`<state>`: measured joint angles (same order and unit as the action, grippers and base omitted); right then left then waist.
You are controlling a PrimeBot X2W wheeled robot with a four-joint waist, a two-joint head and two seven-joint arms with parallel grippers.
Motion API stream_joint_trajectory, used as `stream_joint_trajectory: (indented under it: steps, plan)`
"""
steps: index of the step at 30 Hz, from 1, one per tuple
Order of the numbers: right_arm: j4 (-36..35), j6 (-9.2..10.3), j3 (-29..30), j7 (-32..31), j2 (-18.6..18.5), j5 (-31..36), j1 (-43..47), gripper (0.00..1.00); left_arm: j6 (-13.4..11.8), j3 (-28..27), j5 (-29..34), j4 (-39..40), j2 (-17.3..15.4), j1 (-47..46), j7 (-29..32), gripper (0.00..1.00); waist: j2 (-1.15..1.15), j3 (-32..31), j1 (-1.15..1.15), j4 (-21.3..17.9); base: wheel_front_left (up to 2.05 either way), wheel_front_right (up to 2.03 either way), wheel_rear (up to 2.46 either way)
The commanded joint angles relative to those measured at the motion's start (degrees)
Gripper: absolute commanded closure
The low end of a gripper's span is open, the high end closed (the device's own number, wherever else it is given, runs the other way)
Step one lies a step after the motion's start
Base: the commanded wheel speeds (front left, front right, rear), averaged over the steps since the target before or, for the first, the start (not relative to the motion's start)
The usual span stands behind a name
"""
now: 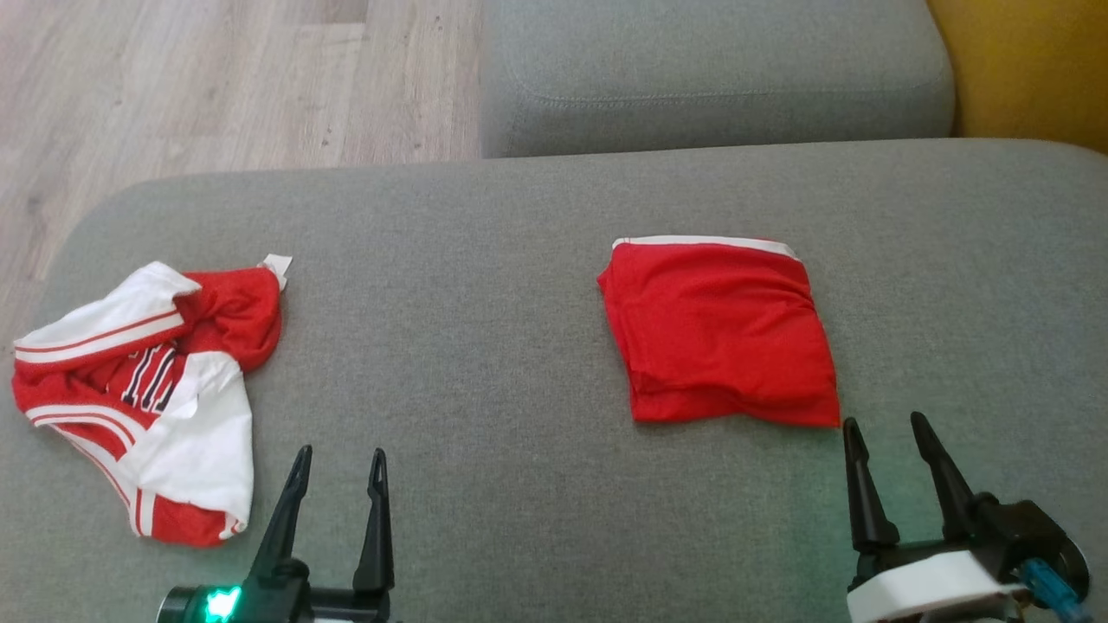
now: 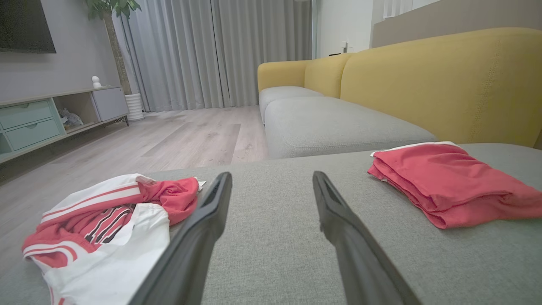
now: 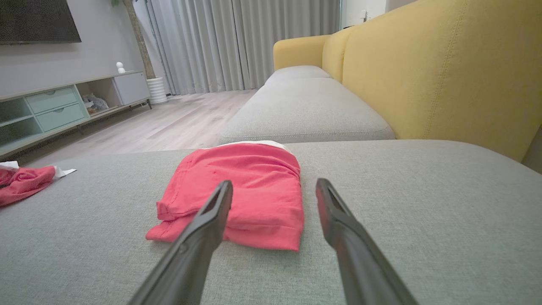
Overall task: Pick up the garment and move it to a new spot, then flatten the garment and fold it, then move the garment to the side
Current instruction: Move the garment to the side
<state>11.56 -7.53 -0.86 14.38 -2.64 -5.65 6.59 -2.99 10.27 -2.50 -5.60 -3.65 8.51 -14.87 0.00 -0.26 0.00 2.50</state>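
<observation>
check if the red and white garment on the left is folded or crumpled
Crumpled: the red and white garment lies bunched, its layers twisted over each other, on the grey cushion.

soft even daylight, slightly blurred frames

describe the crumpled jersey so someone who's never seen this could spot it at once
Start at the wide grey seat cushion before the robot and go to its left end, by the wooden floor. There lies the crumpled garment, just left of the left end effector. White panels and striped trim set it apart from the folded garment, almost all red, further right.
</observation>
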Motion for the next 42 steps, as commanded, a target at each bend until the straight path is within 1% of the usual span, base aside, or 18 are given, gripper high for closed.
stream_joint_trajectory:
  steps: [1,9,18,23,24,26,27,29,33,35,37,42]
  plan:
    - [-1.61,0.04,-1.54,0.62,-0.24,-0.34,-2.18,0.00,0.03,-2.01,0.38,1.47,0.19,-2.88,-0.13,0.00,0.00,0.35,0.00,0.04,0.00,0.00,0.00]
    - [0.00,0.04,-1.18,0.62,-0.24,0.64,-4.84,0.00,1.63,-1.12,-0.52,2.11,0.36,-3.56,-0.13,0.00,0.00,2.94,0.00,0.19,0.00,0.00,0.00]
    - [2.33,0.04,-0.39,0.62,-0.24,0.75,-10.75,0.00,2.34,-0.68,-0.67,4.00,0.52,-6.35,-0.13,0.00,0.00,7.80,0.00,1.44,0.00,0.00,0.00]
    - [6.87,0.04,-1.09,0.62,-0.44,-0.04,-15.51,0.00,2.74,-0.40,-1.30,5.31,0.62,-8.16,-0.13,0.00,0.00,10.96,0.00,2.49,0.00,0.00,0.00]
    - [6.87,0.04,-1.09,0.62,-0.44,-0.04,-15.51,0.00,2.74,-0.40,-1.30,5.31,0.62,-8.16,-0.13,0.00,0.00,10.96,0.00,2.49,0.00,0.00,0.00]
    - [10.31,0.04,-0.65,0.62,-0.77,-0.61,-18.52,0.00,2.73,0.12,-1.48,5.98,0.67,-9.12,-0.13,0.00,0.00,12.60,0.00,3.23,0.00,0.00,0.00]
    - [10.31,0.04,-0.65,0.62,-0.77,-0.61,-18.52,0.00,2.73,0.12,-1.48,5.98,0.67,-9.12,-0.13,0.00,0.00,12.60,0.00,3.23,0.00,0.00,0.00]
    - [12.57,0.04,-0.17,0.62,-0.91,-0.90,-20.59,0.00,2.76,0.59,-1.50,6.19,0.70,-9.77,-0.13,0.00,0.00,13.77,0.00,3.77,0.00,0.00,0.00]
    - [16.82,0.04,-0.20,-1.07,-1.93,-1.05,-24.13,0.00,2.52,1.69,-0.90,6.08,0.73,-11.44,-0.13,0.00,0.00,16.02,0.00,5.05,0.00,0.00,0.00]
    - [18.55,0.04,0.90,-1.97,-2.48,-0.29,-25.43,0.00,2.36,2.05,-0.89,6.06,0.74,-12.07,-0.13,0.00,0.00,16.95,0.00,5.66,0.00,0.00,0.00]
    - [19.71,0.04,3.18,-2.35,-2.73,1.00,-26.56,0.00,2.18,2.27,-1.02,5.99,0.75,-12.56,-0.13,0.00,0.00,17.80,0.00,6.09,0.00,0.00,0.00]
    - [21.10,0.04,9.38,-3.92,-2.20,4.68,-28.15,0.00,1.88,2.91,-1.68,5.64,0.76,-13.18,-0.13,0.00,0.00,19.04,0.00,6.36,0.00,0.00,0.00]
